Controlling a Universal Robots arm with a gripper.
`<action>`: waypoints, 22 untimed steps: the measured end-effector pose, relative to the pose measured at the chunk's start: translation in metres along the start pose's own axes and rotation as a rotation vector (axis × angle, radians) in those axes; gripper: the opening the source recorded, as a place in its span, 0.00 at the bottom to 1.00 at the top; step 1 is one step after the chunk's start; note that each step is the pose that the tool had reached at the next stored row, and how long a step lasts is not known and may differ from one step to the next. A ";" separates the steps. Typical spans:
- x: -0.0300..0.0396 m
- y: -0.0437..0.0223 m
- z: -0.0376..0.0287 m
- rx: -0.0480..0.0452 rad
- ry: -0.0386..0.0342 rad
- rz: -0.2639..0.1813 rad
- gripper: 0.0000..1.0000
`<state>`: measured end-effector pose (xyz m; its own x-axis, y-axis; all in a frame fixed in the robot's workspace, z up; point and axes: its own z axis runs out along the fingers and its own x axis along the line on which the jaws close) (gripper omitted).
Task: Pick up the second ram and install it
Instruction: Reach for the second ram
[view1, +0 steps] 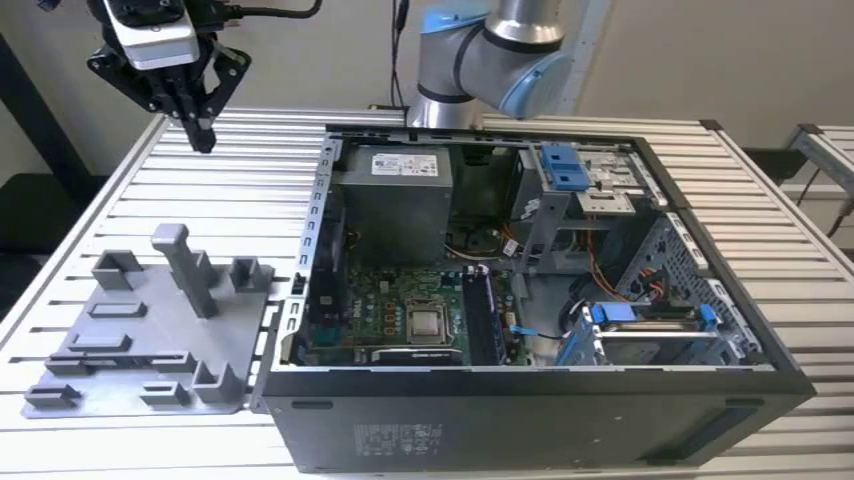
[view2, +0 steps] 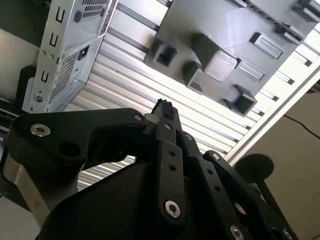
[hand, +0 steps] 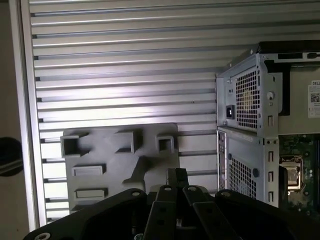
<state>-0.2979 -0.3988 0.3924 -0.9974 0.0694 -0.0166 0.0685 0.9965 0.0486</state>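
Gripper (view1: 203, 138) closed tight on nothing; hangs high over the slatted metal table (view1: 160, 180) on the exterior view's left, beyond the grey fixture plate (view1: 147, 340), seen below in both wrist views. Second ram (view1: 483, 315): dark stick held between two holders on the grey fixture plate, well apart from the gripper. Pale wall (view1: 694, 60) behind.

In the first wrist view the end effector (hand: 176, 173) hides part of the fixture plate (hand: 102, 152).
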 end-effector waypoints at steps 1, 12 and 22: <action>0.0023 -0.0002 -0.0001 0.0000 0.0001 0.000 0.11; 0.0327 -0.0022 -0.0007 0.0001 0.0005 0.000 0.11; 0.0602 -0.0041 -0.0012 0.0001 0.0005 0.000 0.11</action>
<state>-0.3583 -0.3988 0.3924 -0.9975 0.0694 -0.0161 0.0686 0.9965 0.0485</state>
